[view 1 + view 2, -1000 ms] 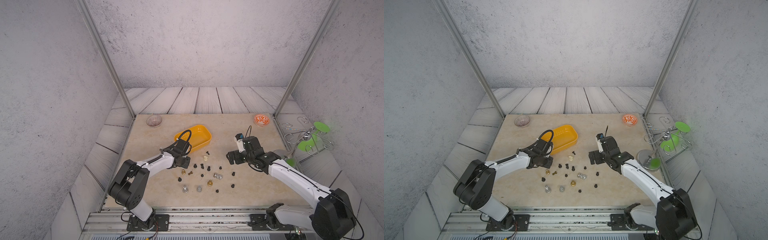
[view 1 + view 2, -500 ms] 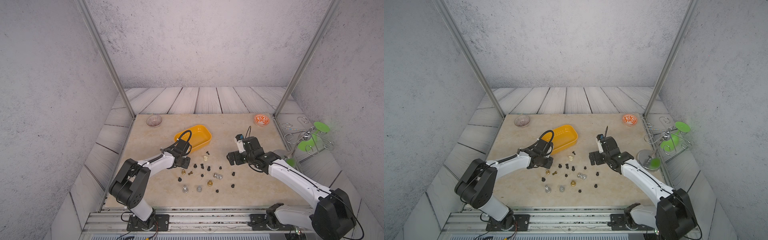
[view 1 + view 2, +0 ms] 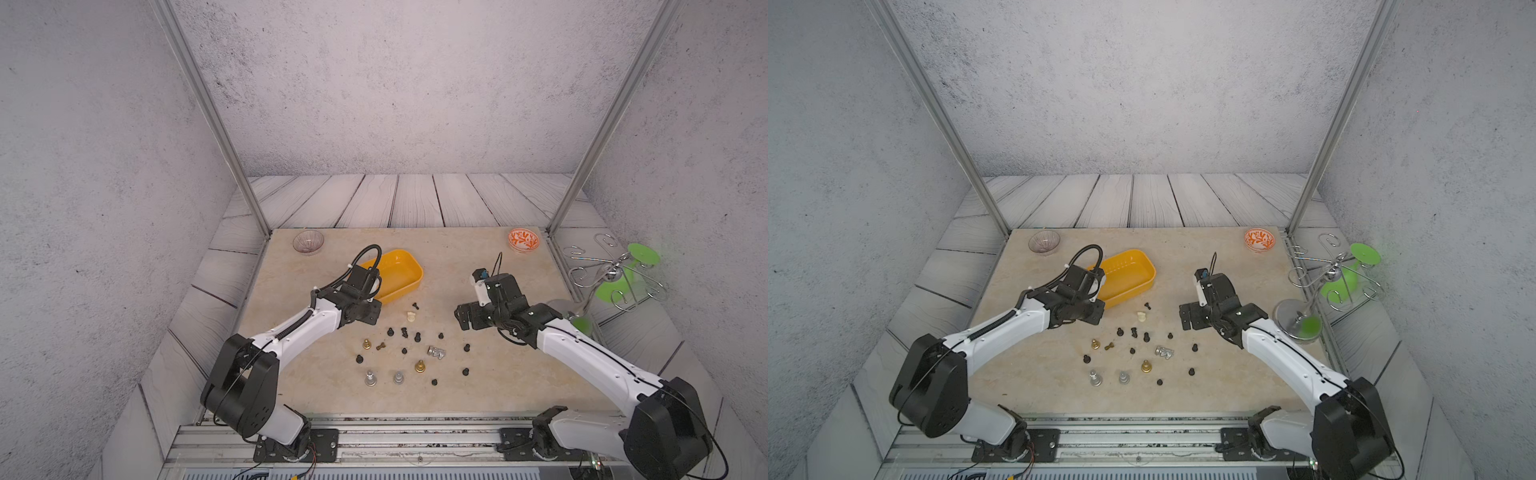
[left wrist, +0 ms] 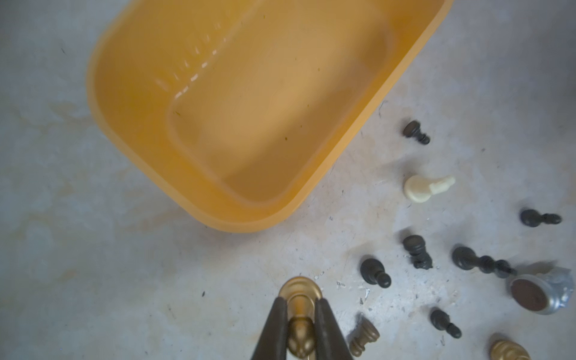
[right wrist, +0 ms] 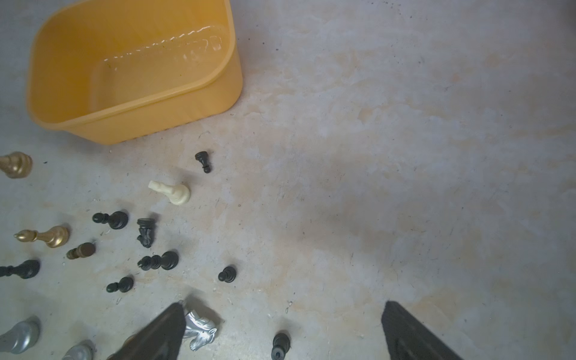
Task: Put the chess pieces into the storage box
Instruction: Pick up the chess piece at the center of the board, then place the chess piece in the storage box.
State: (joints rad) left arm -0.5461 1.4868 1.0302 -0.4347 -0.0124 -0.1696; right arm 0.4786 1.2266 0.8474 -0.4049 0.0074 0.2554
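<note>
Pinched the left claw [image 4: 300,301] shut on a gold piece [image 4: 300,288] within the last second, from a slightly wider gap. Gripped it round the neck, head toward the wrist. Had its base well clear of the table [image 4: 93,265]. Moved the arm upward, just beside one corner of the box [image 4: 249,93] and not touching it.

Held the right claw [image 5: 283,305] spread wide and empty throughout, low over the table, with a silver knight [image 5: 199,332] just beside one finger and a black pawn [image 5: 280,343] between the two.

Found the box bare inside, and the other pieces [image 3: 417,337] scattered on the table between the arms. Judged the first grasp made. Judged the next step to be carrying the gold piece over the low wall and letting go, with nearly everything else left to do.
</note>
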